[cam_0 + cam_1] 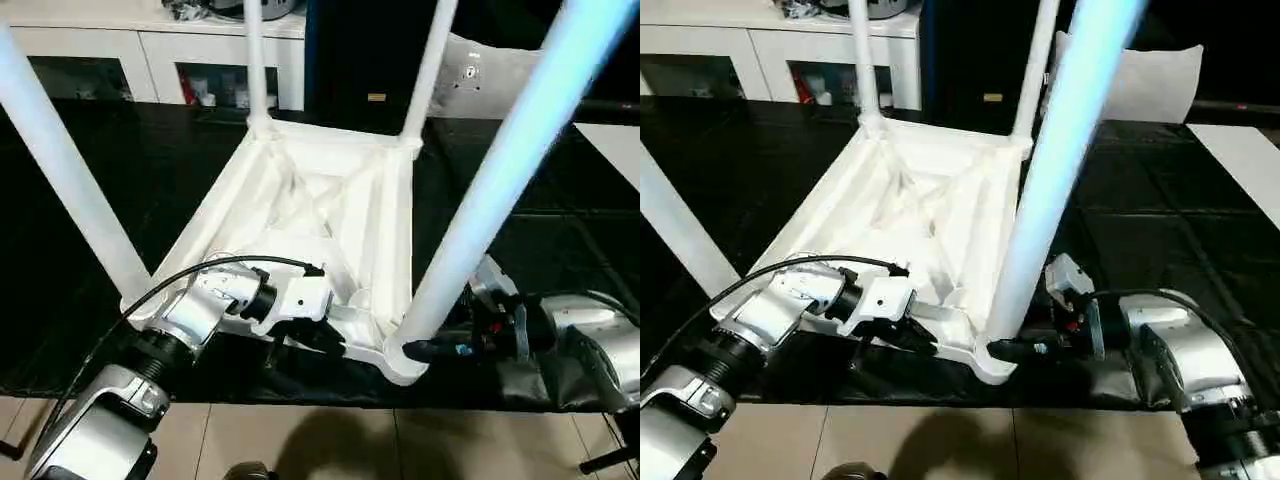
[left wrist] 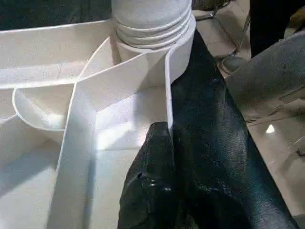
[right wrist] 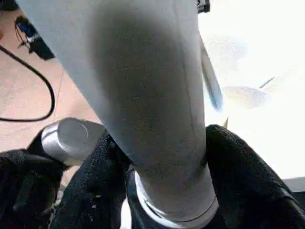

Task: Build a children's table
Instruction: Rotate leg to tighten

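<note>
Item: children's table, tabletop (image 1: 330,200) lying upside down on the black worktop (image 1: 100,180), ribbed underside up; landmark is its near right corner socket (image 1: 395,355). Four legs stand in the corner sockets; the near right leg (image 1: 500,190) rises from the landmark. Left hand (image 2: 167,157), fingers pinched shut on the tabletop's near rim wall just beside the landmark, steadies the piece. Right hand (image 3: 157,191) has its fingers either side of that leg's base at the landmark, part open; whether they grip it, cannot tell. Step judged: seating the last leg. Next move calls for a firm hold and twisting or pressing home. Readable writing: none.
</note>
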